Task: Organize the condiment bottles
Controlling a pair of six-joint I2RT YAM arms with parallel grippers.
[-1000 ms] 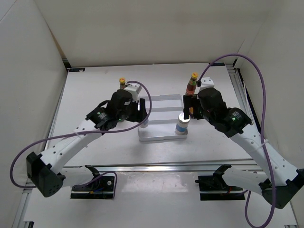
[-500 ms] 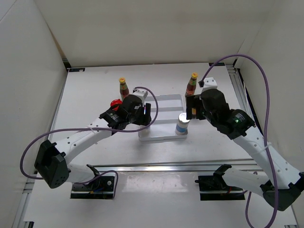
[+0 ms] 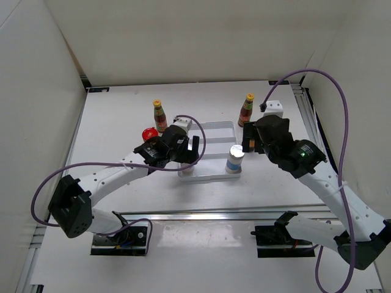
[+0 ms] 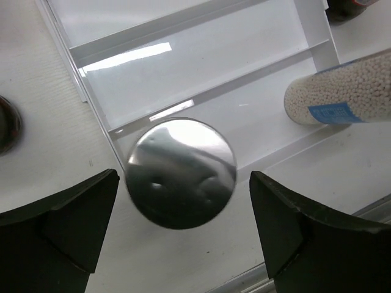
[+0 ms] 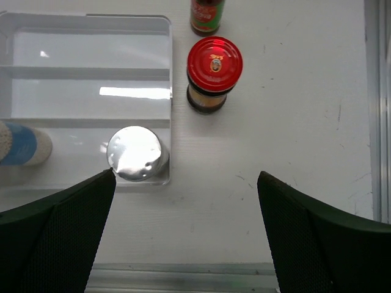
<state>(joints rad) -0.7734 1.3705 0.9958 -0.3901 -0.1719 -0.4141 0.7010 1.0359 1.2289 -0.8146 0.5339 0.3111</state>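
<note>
Pairing by kind is inferred: two silver-topped white shakers (image 5: 137,153) are stood in the ridged white tray (image 5: 91,52), row toward the tabletop (image 5: 293,122) near edge. Left gripper (image 4: 183,183), right gripper (image 5: 186,176): jaws spread, empty.

In the white tray (image 5: 91,55), the shakers (image 5: 135,154) are white with silver tops and blue labels. Beside it, the jars (image 5: 214,64) have red lids, and the dark bottles (image 3: 159,115) yellow caps.

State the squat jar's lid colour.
The jar lid is red, clearest in the right wrist view.
</note>
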